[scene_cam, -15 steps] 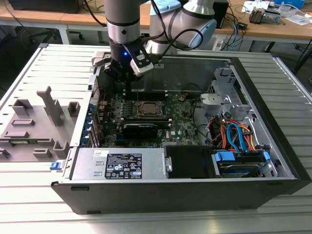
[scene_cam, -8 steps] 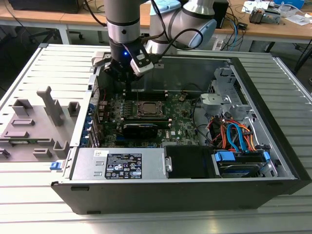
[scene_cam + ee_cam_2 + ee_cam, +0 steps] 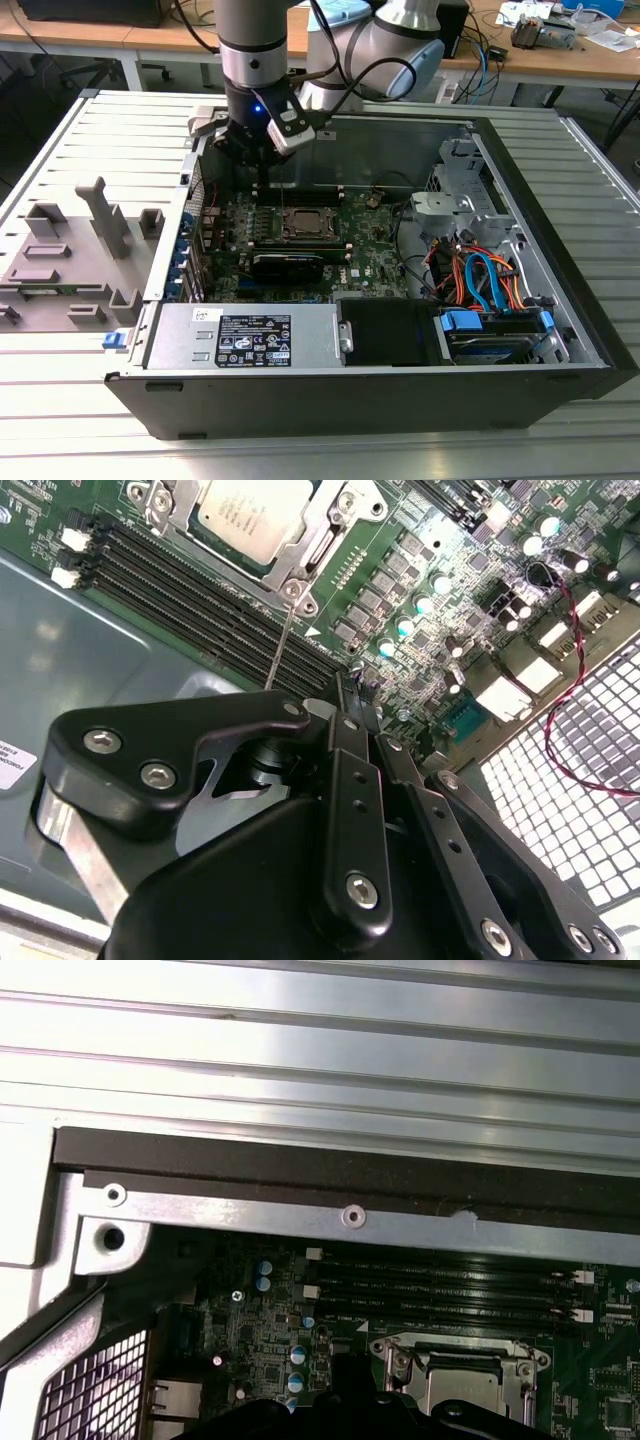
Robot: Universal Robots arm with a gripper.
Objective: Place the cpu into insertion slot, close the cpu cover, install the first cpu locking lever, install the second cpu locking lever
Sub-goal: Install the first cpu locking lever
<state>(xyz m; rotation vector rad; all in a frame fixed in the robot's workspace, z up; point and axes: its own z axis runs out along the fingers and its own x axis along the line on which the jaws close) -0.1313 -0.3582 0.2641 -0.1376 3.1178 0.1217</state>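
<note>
The cpu [image 3: 250, 515] lies flat in its socket on the green motherboard [image 3: 350, 245], pale metal top up. The cpu cover [image 3: 318, 542] lies down around it as a silvery frame, also seen in the first wrist view, cpu cover [image 3: 455, 1352]. A thin locking lever [image 3: 279, 645] stands up from the socket's corner toward the gripper's black body [image 3: 330, 810]. In the exterior view my gripper [image 3: 262, 165] hangs inside the open computer case, just behind and to the exterior view's left of the socket [image 3: 305, 222].
Black memory slots [image 3: 200, 590] run beside the socket. A rear vent grille [image 3: 590, 740] and the case's rim [image 3: 350, 1217] are close by. A power supply [image 3: 250, 340] sits at the front, and a drive cage with cables [image 3: 480, 290] is on the exterior view's right. A grey fixture [image 3: 70, 250] stands outside.
</note>
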